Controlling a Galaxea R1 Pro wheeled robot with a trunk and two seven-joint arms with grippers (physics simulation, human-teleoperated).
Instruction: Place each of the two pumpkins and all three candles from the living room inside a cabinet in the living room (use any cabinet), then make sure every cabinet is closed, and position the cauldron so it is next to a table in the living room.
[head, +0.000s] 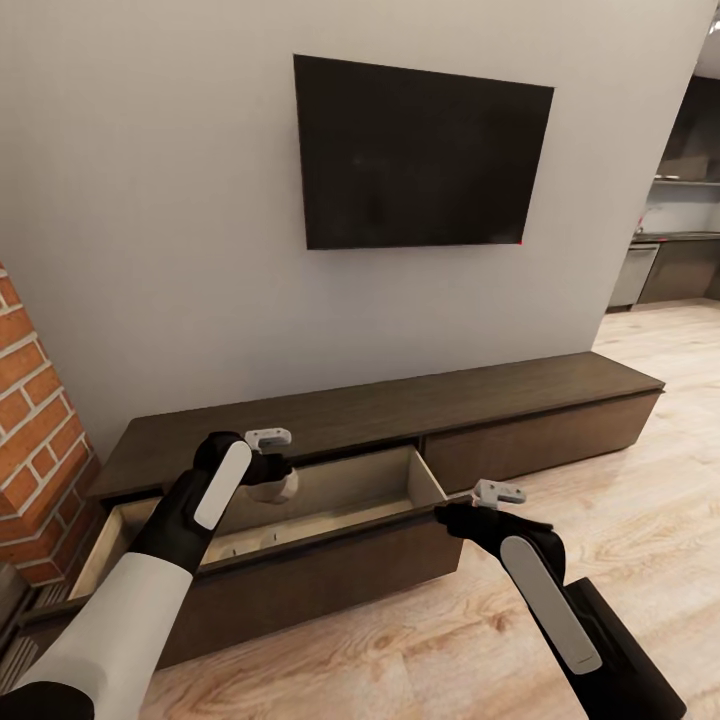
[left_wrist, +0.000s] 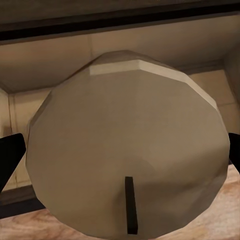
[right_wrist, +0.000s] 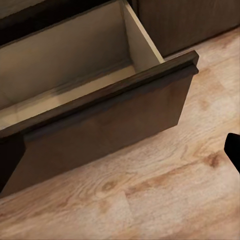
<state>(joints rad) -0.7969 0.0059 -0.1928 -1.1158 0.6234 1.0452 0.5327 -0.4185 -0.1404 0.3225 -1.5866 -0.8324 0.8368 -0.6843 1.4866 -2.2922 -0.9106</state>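
Here, the grey wall (head: 150, 200) carries a dark television (head: 420, 155); a brick column (head: 35, 420) stands at the left edge of the head view; pale wood floor (head: 620, 480) runs to the right, toward a kitchen (head: 680, 240) in the far background. Below the television lies the cabinet (head: 400, 405), long, low and dark brown; its left drawer (head: 330, 500) is pulled fully open, showing pale wood insides. The left arm (head: 150, 570) reaches over the open drawer; the left gripper (head: 275, 480) holds a pale, rounded, faceted object (left_wrist: 125, 150) between its fingers (left_wrist: 10, 155), above the drawer interior; the left wrist view shows a short dark stub on this object; its identity cannot be told. The right gripper (head: 465, 515) rests at the right end of the drawer front; whether it is wide or narrow cannot be told.
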